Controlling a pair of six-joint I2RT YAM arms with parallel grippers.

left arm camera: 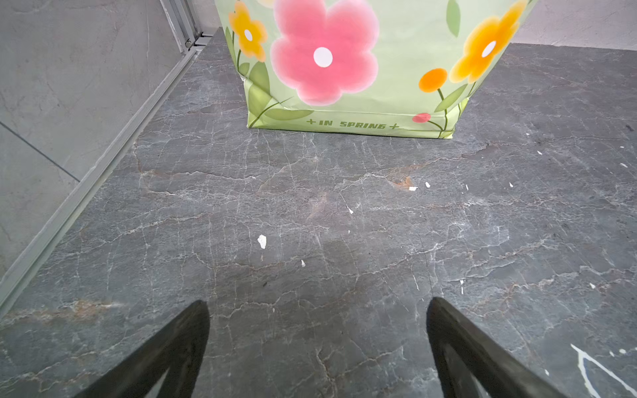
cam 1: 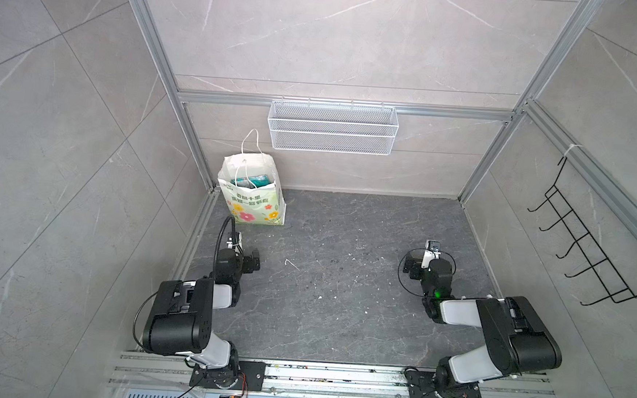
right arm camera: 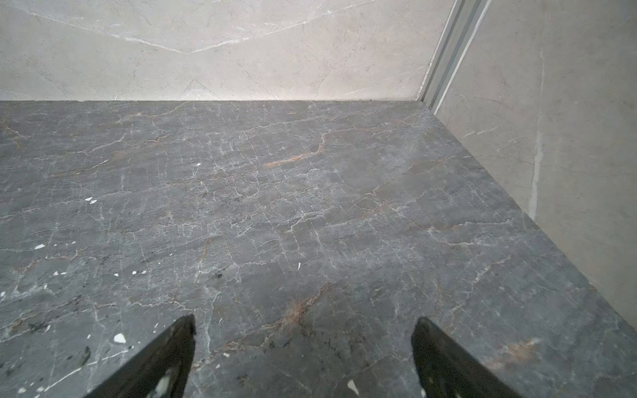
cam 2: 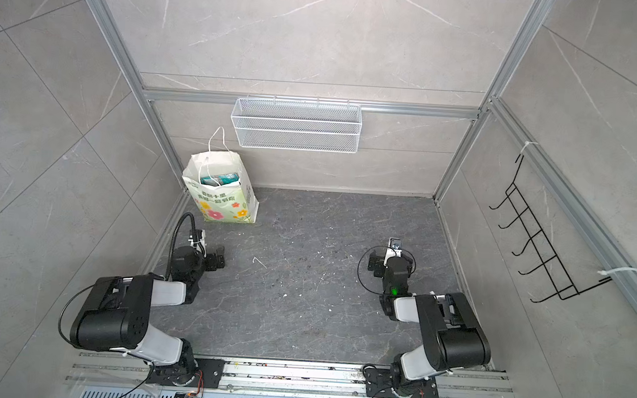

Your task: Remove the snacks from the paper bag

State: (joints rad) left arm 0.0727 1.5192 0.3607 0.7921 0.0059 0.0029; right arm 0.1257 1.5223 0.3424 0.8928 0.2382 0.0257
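Teal snacks (cam 1: 254,182) peek from the upright paper bag (cam 1: 250,207), mouth up, standing on the table (cam 1: 342,284) straight ahead of the left pincer (left arm camera: 317,303), jaws spread and empty. The right pincer (right arm camera: 305,318), likewise released and empty, sits well apart from the bag; left arm's the nearer, I'd say.

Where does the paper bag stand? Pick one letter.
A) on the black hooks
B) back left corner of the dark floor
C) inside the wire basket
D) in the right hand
B: in a top view the paper bag stands upright on the dark floor in the back left corner, snacks showing in its open mouth.
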